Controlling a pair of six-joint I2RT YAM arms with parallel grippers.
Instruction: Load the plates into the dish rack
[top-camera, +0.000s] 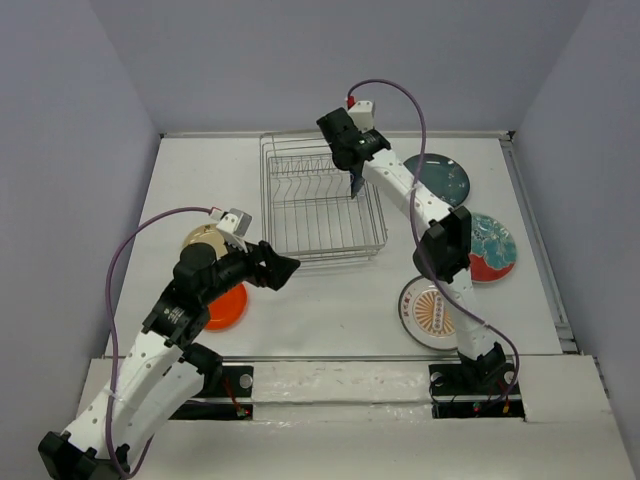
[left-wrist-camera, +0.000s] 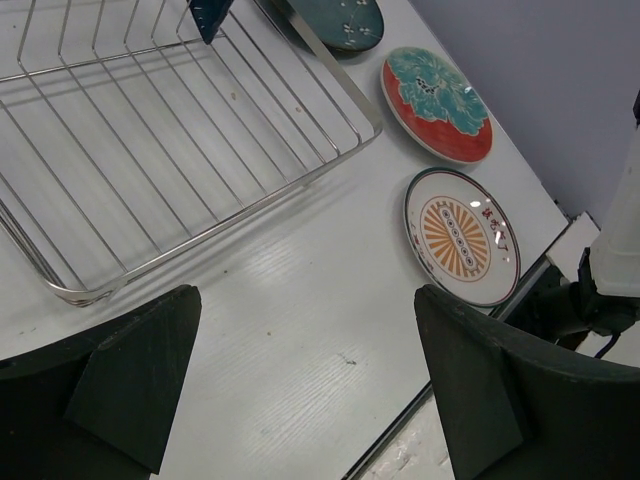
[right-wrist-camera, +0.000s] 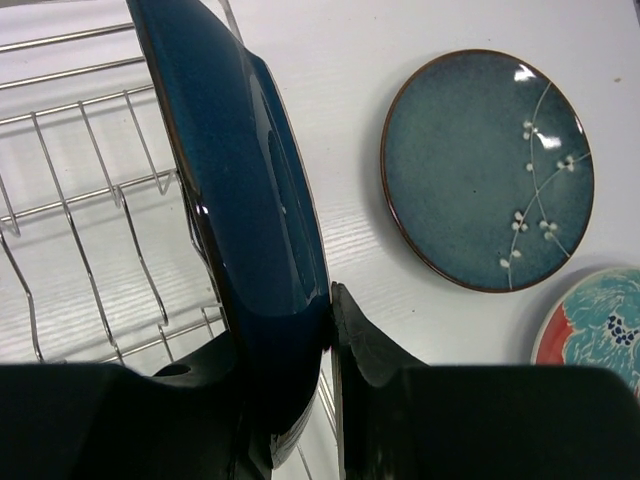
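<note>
At left, the left pincer (top-camera: 285, 267) hangs spread and empty near the cream plate (top-camera: 203, 240) and orange plate (top-camera: 230, 308) on the bench (top-camera: 330, 320). Centre — the dish rack (top-camera: 325, 252), no plates slotted. Over its far side the right pincer (right-wrist-camera: 325, 330) pinches the dark blue plate (right-wrist-camera: 240, 180) on edge; next, it likely needs lowering squarely between dividers.

Bright even light, soft shadows, glare on dark blue plate (right-wrist-camera: 240, 200)

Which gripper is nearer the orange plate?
Left. The left gripper hovers beside the orange plate; the right gripper holds the dark blue plate over the dish rack, farther away.
</note>
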